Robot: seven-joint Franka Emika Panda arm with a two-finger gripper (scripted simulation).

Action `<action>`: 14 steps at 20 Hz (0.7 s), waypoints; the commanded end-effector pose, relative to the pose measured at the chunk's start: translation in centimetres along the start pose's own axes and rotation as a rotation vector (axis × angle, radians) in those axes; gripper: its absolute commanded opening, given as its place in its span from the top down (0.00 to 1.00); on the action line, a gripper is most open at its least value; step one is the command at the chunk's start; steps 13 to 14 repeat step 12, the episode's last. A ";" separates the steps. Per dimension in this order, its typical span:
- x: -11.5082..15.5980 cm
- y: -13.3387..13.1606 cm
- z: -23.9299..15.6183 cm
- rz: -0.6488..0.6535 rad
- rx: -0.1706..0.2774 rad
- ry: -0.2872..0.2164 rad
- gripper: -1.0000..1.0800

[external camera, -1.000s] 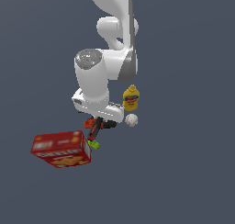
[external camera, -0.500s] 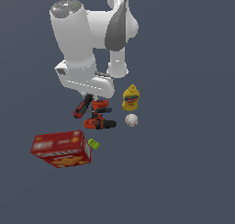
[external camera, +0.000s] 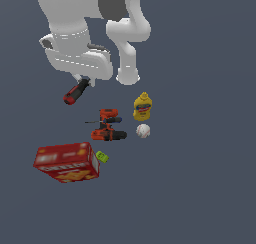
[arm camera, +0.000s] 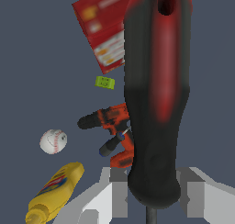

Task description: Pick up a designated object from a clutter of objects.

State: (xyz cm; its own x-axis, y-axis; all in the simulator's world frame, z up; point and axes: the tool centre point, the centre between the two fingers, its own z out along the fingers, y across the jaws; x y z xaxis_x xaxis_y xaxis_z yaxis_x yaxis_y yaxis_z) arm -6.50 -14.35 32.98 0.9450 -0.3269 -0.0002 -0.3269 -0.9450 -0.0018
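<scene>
Red-and-black screwdriver [arm camera: 158, 94], fat glossy handle, thin dark shaft, clamped in tool [arm camera: 151, 195], above drill [external camera: 107, 128]

Labels on the cracker box [external camera: 65, 161] and mustard bottle [external camera: 142, 107] are unreadable

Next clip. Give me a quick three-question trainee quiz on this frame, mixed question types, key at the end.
1. True or false: the screwdriver lies on the floor beside the drill.
2. Which item is nearest the cracker box? A) baseball B) green block C) mustard bottle
3. Fill in: the claw is shut on the ____.

Key: 1 false, it is lifted in the claw; 2 B; 3 screwdriver.
</scene>
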 end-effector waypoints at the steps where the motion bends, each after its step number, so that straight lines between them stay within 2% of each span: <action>1: -0.4 0.8 -1.4 -0.001 -0.001 0.000 1.00; 7: -0.9 1.8 -3.3 -0.001 -0.001 0.000 1.00; 14: -0.8 1.8 -3.5 -0.001 -0.002 0.000 1.00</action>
